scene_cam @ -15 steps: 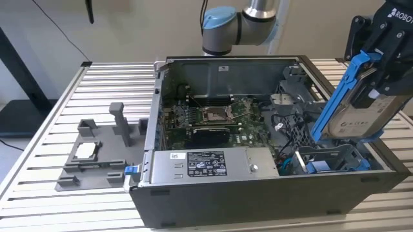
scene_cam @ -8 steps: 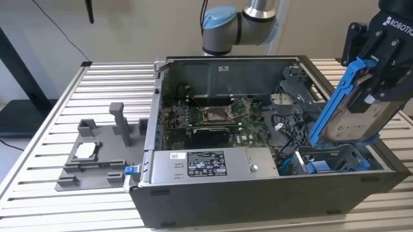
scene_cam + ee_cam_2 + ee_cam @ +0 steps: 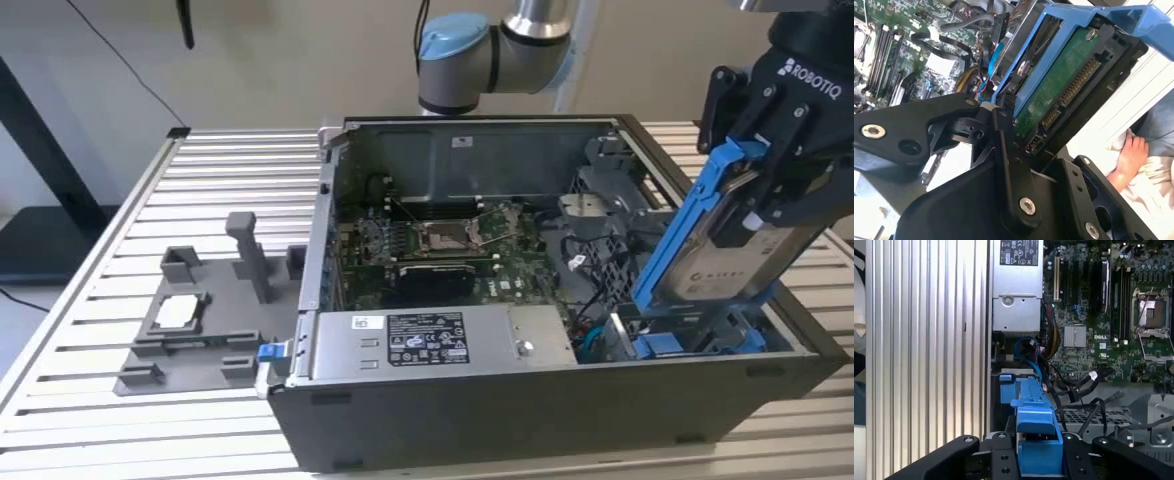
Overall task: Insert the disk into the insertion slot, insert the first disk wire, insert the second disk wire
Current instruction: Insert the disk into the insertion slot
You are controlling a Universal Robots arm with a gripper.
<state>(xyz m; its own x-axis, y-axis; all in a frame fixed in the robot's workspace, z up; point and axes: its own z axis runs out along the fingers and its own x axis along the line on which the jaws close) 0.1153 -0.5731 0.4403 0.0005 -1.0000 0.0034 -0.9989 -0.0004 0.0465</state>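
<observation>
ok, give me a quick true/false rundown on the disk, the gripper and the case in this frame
The gripper is shut on the disk. True.
The disk lies flat on the table. False: it stands on end in the gripper, over the case's end at the exterior view's right.
The case is open, its motherboard exposed. True.
A grey fixture sits on the table at the exterior view's right of the case. False: it sits at the left.

Robotics lab set-up: ribbed aluminium bench point(image 3: 80, 420), industrial robot arm point(image 3: 461, 55), opened computer case point(image 3: 534, 425) with bare motherboard point(image 3: 454, 245), grey fixture block point(image 3: 200, 340) alongside.
</observation>
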